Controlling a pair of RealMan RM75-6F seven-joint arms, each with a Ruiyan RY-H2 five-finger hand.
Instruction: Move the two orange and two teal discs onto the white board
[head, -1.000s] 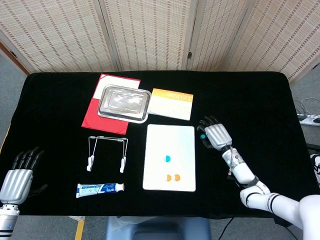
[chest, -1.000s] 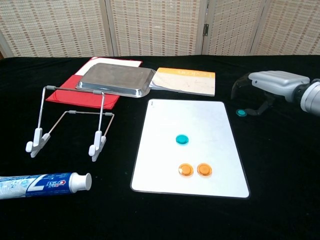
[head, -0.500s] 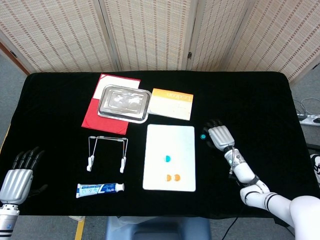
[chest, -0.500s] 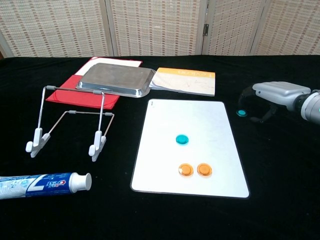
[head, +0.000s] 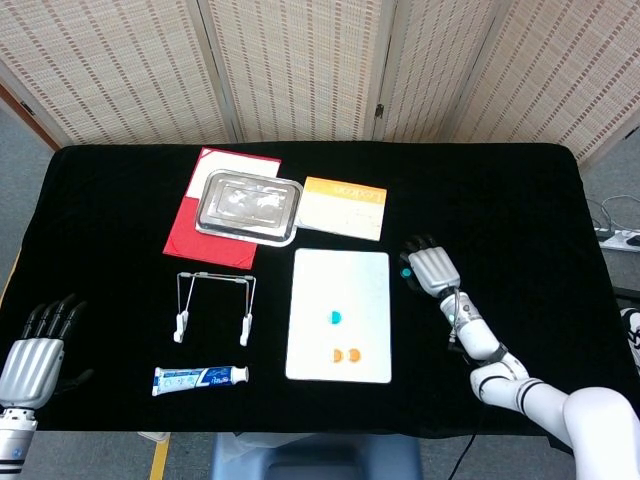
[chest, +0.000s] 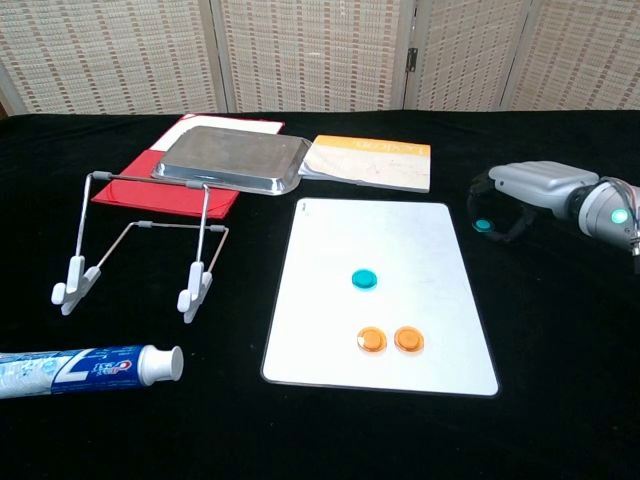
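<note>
A black-draped table stands before woven screens. On the board (chest: 380, 295) lie three discs already: one teal disc (chest: 365, 279) near the middle and two orange discs (chest: 372, 340) side by side nearer the front edge. The last teal disc (chest: 484, 225) sits on the cloth just off the board's right edge, under the curled fingers of the right hand (chest: 525, 190). The fingers arch around it, but whether they grip it or only hover I cannot tell (the palm hides the contact). The left hand (head: 35, 355) rests at the near-left corner, fingers apart, holding nothing. By my reading the task is three-quarters done; one disc remains to be lifted and set on the board.
</note>
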